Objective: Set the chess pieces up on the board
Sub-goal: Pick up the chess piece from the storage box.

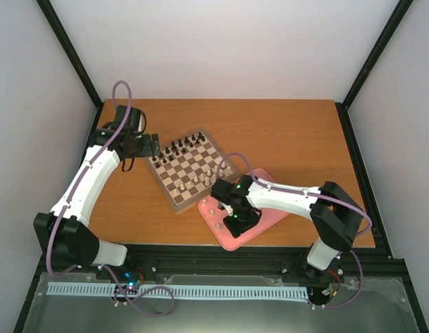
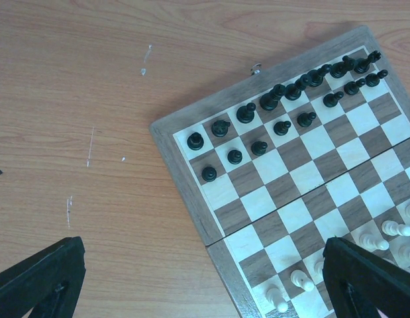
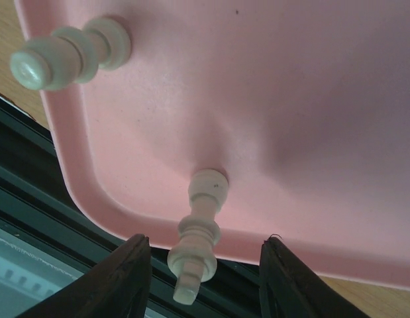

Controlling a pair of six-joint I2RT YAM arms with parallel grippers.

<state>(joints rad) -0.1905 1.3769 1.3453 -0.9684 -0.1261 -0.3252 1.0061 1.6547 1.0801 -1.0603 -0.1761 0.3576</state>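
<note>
Right gripper point(image 3: 205, 242) is down low over the pink tray point(image 3: 310, 99) at the near edge of the table point(image 1: 290, 132), and the pale piece point(image 3: 199, 225) it's after sits right between the 2 fingers point(image 3: 135, 278). The jaws are partway open with a gap on each side, so nothing is actually held. The piece looks upright to me, base on the tray close to the rounded rim, head pointing up toward the wrist. That puts its long axis in line with the gripper's reach and the fingers flank it left and right, so I reckon squeezing in square on the narrow stem is what matters. It's turned wood, smooth, with little collars and a knob on top, and it probably tips easily if 1 finger lands first. The tray is matte pink plastic with a raised lip. A 2nd pale piece point(image 3: 65, 53) stands off toward another corner of it, and the top view shows a few more on the tray's left end. Just past the tray is the board point(image 1: 193, 166), wood with brown and cream checks and a tan border, turned at an angle. Some pale pieces point(image 2: 390, 228) are already on its near side. The black pieces point(image 2: 284, 99) fill the 2 far rows. The left gripper point(image 2: 203, 265) hangs above the board's far left edge, jaws wide and empty, well away from the tray, so the right arm is the nearer one by far.
</note>
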